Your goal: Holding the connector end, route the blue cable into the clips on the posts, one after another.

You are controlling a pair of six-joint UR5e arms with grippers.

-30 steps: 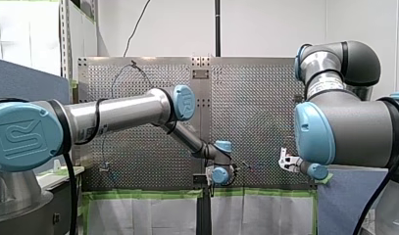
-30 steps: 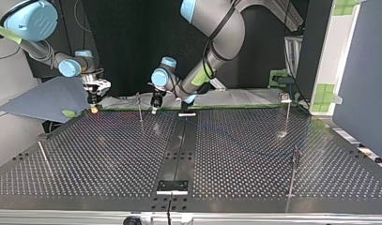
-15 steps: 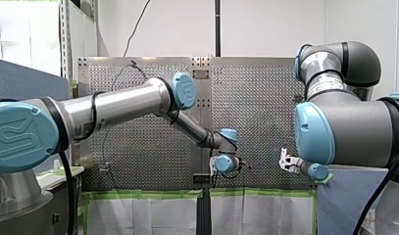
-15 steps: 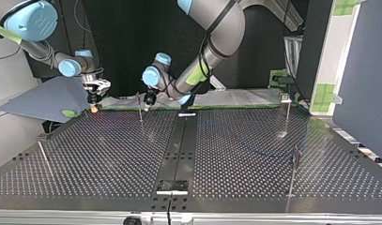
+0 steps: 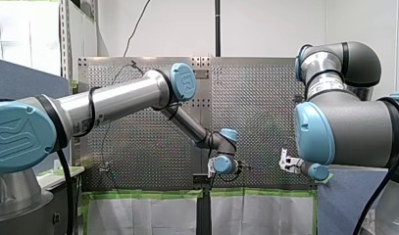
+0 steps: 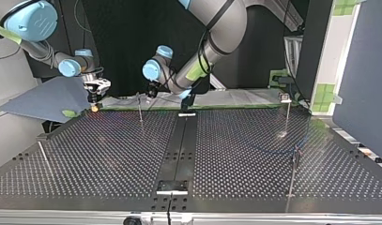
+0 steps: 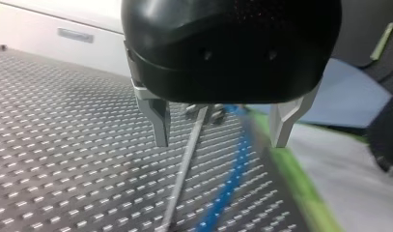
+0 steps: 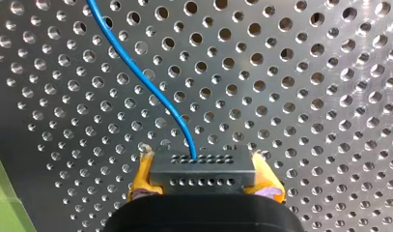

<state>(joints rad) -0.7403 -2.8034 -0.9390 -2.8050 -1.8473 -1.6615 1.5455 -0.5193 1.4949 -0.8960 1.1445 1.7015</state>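
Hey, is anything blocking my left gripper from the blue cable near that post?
Nothing visible blocks it. In the left wrist view my left gripper has its jaws open, with the thin post and the blue cable both seen between them, side by side.

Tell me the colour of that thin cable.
Blue cable, leaving the connector; right wrist view shows it best.

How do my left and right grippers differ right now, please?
My left gripper is open and holds nothing; my right gripper is shut on the connector. My left gripper has bare metal fingers; my right gripper has yellow pads. A post stands ahead of my left gripper; none shows ahead of my right gripper. The blue cable runs ahead of both.
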